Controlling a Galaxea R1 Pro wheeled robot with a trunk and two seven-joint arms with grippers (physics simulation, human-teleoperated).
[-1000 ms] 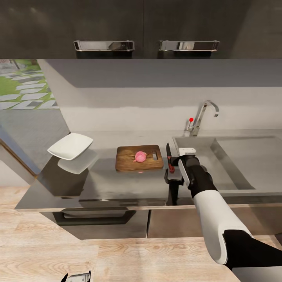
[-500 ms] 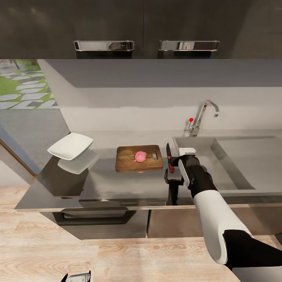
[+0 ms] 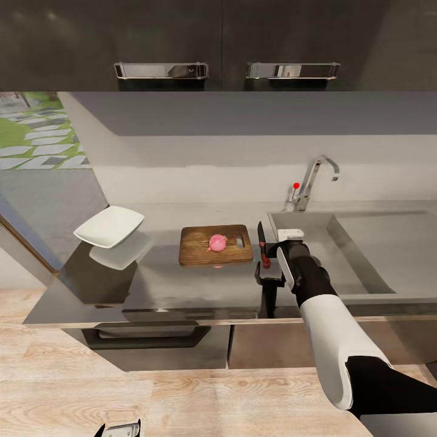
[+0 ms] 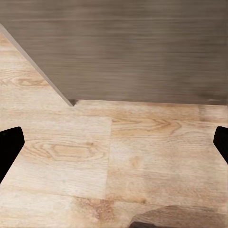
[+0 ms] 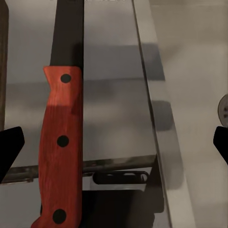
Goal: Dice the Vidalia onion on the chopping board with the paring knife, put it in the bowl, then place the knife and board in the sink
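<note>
1. The Vidalia onion [image 3: 217,243] sits whole on the chopping board [image 3: 195,250] at the frame's centre, so dicing is not yet done; picking up the knife looks like the step in hand.
2. The paring knife [image 3: 261,241] lies on the table [image 3: 164,291] between board and sink [image 3: 364,255], blade pointing to the back wall.
3. The right hand [image 3: 271,267] hovers over the red handle [image 5: 58,142], fingers spread wide, gripping nothing.
4. To grasp well, centre the fingers across the handle, lower, then close.
5. The bowl [image 3: 109,226] waits at the left.
6. The left hand [image 4: 114,142] hangs released above the wooden floor [image 4: 142,156].
</note>
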